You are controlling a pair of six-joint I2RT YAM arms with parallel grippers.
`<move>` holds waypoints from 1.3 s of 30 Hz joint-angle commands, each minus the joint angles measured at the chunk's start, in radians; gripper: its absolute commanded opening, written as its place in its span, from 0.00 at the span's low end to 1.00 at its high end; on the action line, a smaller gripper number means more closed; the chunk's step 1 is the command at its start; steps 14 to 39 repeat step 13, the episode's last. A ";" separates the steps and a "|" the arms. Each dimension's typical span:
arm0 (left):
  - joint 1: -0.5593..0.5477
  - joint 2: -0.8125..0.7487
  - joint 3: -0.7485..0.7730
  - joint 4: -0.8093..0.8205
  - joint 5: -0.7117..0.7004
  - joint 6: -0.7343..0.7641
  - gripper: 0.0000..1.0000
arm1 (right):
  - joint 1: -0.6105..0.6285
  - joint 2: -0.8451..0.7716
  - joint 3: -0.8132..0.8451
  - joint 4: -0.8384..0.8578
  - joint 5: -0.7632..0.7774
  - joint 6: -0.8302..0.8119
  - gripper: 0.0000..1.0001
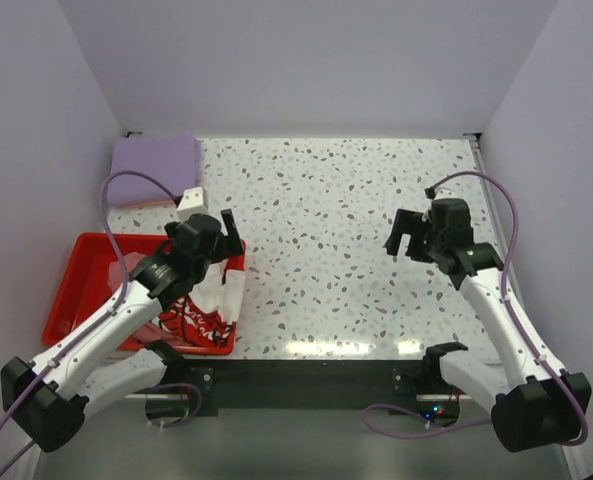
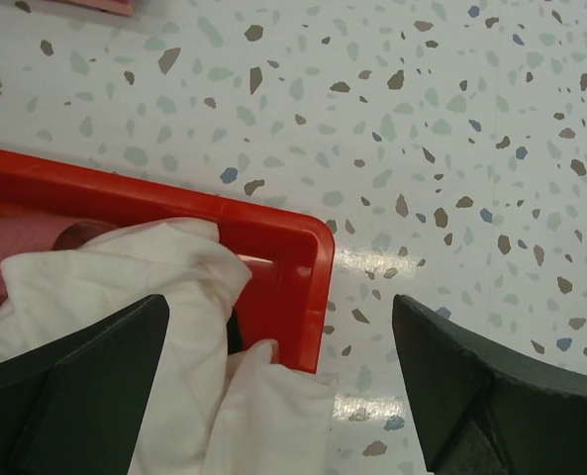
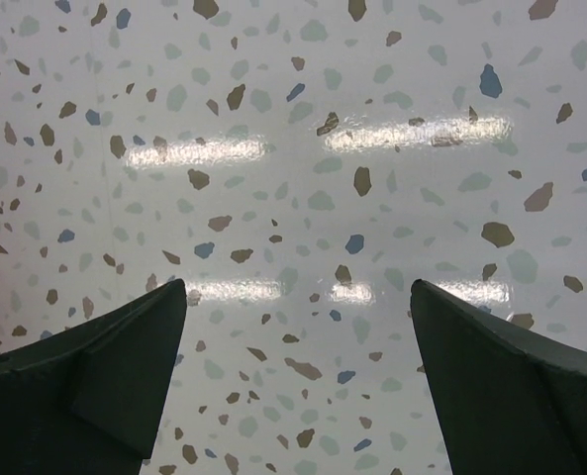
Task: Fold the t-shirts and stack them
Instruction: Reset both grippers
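- Black fingers (image 2: 95,376) of the left gripper (image 2: 281,336) stand wide apart and hold nothing, poised over the red tray (image 2: 295,259) at its corner nearest the desk's middle.
- Below them the white t-shirt (image 2: 179,282) spills over that tray rim onto the desk (image 2: 422,119).
- The best move is probably to drop onto the thick bunched fold inside the rim, pinch cloth only and not plastic, then lift it toward open desk.
- The right gripper (image 3: 298,297), also spread and empty, hovers over bare desk toward the right edge, well placed to take a second corner.
- The white t-shirt looks crumpled, soft and red-printed, and pink cloth (image 2: 6,252) lies beside it in the tray.
- A lavender t-shirt (image 1: 156,165) lies folded in the far left corner.
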 commanded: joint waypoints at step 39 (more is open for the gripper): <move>-0.017 -0.096 -0.004 -0.040 -0.118 -0.063 1.00 | -0.003 -0.178 -0.084 0.137 0.028 0.008 0.99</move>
